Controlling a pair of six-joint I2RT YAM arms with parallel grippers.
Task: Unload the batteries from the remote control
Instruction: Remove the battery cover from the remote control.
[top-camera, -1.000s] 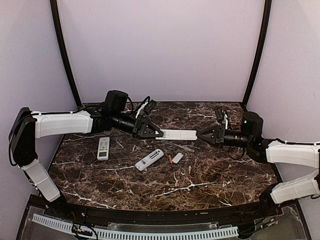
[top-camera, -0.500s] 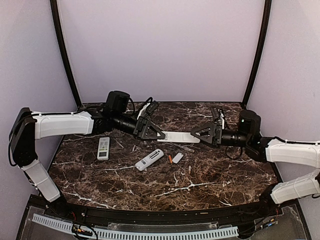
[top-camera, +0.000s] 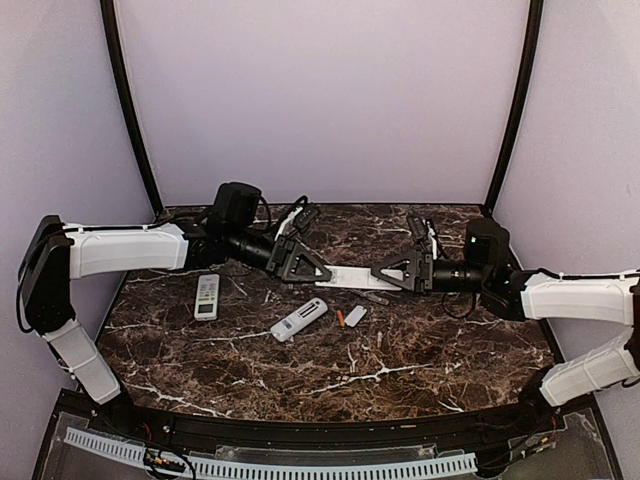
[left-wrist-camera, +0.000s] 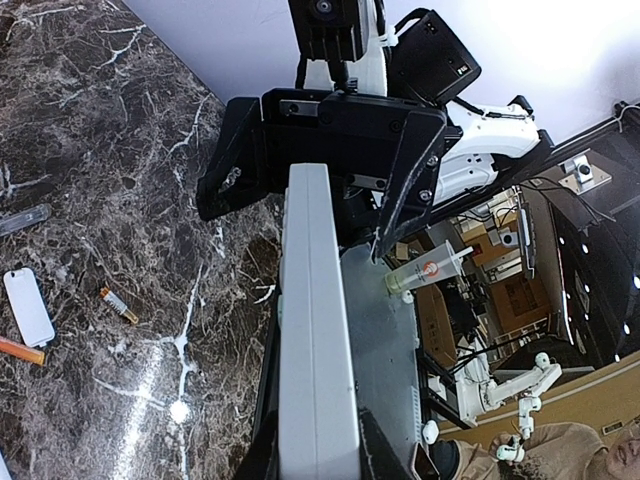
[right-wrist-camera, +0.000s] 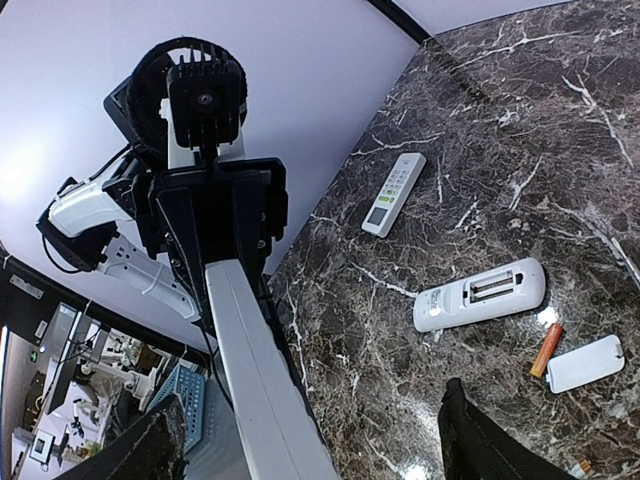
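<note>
My left gripper (top-camera: 305, 266) is shut on one end of a white remote control (top-camera: 356, 277) and holds it level above the table. The same remote (left-wrist-camera: 315, 330) runs up the middle of the left wrist view, between my left gripper's fingers (left-wrist-camera: 318, 456). My right gripper (top-camera: 388, 272) is open, its fingers on either side of the remote's free end (right-wrist-camera: 262, 395) with a gap on both sides. An orange battery (top-camera: 340, 318) lies on the table beside a white cover plate (top-camera: 355, 316). A slim screwdriver lies under the held remote.
A second white remote (top-camera: 299, 319) lies on the marble table (top-camera: 430, 350) with its battery bay open (right-wrist-camera: 497, 287). A third remote (top-camera: 206, 296) lies face up at the left. Another small battery (top-camera: 379, 340) lies nearer the front. The backdrop wall (top-camera: 320, 100) stands behind.
My right gripper has opened and moved left, from just off the remote's free end to straddling it. The left gripper and remote have barely moved.
</note>
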